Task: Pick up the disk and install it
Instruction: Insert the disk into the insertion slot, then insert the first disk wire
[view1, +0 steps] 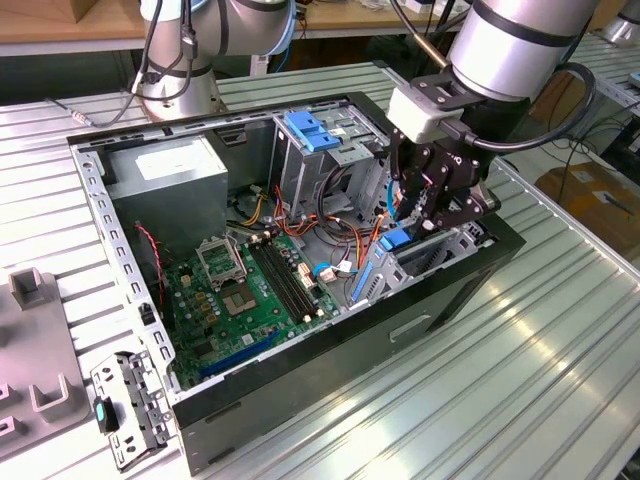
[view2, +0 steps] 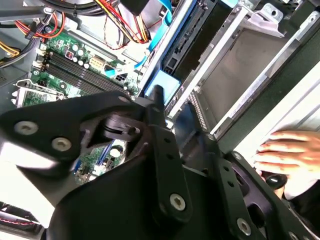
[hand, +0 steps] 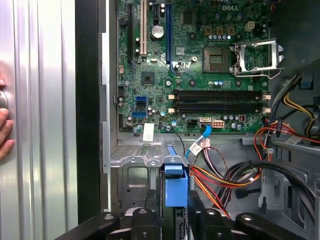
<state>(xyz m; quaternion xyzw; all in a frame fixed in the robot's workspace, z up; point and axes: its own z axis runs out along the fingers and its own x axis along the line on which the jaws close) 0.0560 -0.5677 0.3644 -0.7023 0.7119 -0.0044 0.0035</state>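
The disk (view1: 398, 240) stands on edge in the drive bay at the front corner of the open computer case (view1: 330, 345), on the exterior view's right; its blue rail shows. My gripper (view1: 415, 225) hangs straight over it, shut on the disk from both sides. In the first wrist view the blue end of the disk (hand: 175, 187) sits between my black fingers (hand: 147, 220), inside the grey metal bay (hand: 135, 165). In the second wrist view the disk's blue end (view2: 162, 82) lies against a fingertip (view2: 157, 100). The disk's label is hidden.
The green motherboard (view1: 240, 290) covers part of the case floor. A grey power-supply box (view1: 165, 170) and a tall drive cage with a blue handle (view1: 315, 130) stand at the back, with loose cables (view1: 330, 235) between. A person's hand (view2: 285, 150) rests beside the case.
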